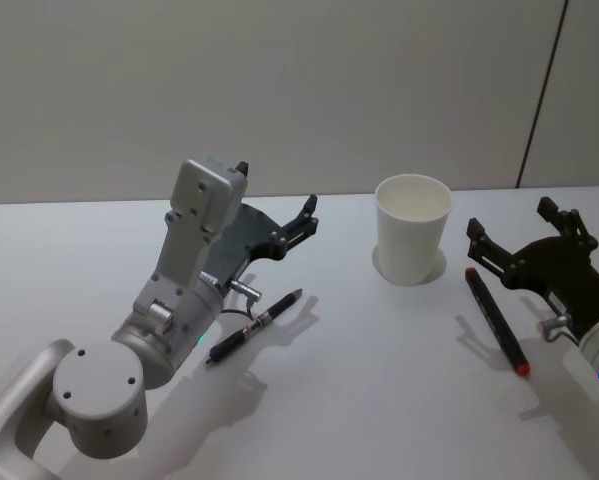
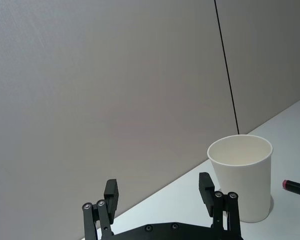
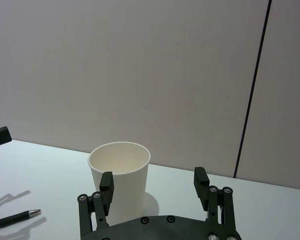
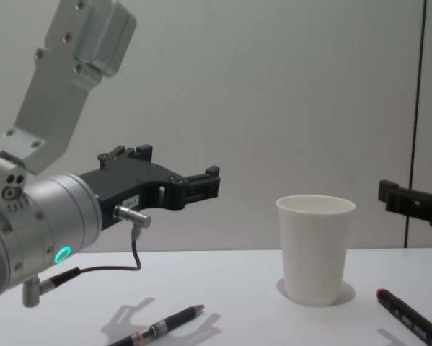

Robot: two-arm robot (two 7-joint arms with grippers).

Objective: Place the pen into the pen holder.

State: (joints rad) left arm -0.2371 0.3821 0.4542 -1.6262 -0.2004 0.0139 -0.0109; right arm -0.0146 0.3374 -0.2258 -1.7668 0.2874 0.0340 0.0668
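Hovering wide above the white bench [image 1: 359, 410], the left pincer [image 1: 275, 188] hangs near the slim black pen [image 1: 254, 327], which lies left of the upright white paper cup [image 1: 412, 228]; the right pincer [image 1: 510, 217], equally wide, is beside a red-tipped pen [image 1: 496, 320].

A: Your pen holder [image 1: 412, 230] looks like matt white paper, smooth-walled.
B: And the table [image 1: 379, 400]?
A: Smooth, pale, with a faint sheen. You see the left pincer [image 1: 276, 188] and right pincer [image 1: 510, 217] in matt black, plastic-looking; the pen [image 1: 254, 327] has a glossy black barrel and a metallic tip.
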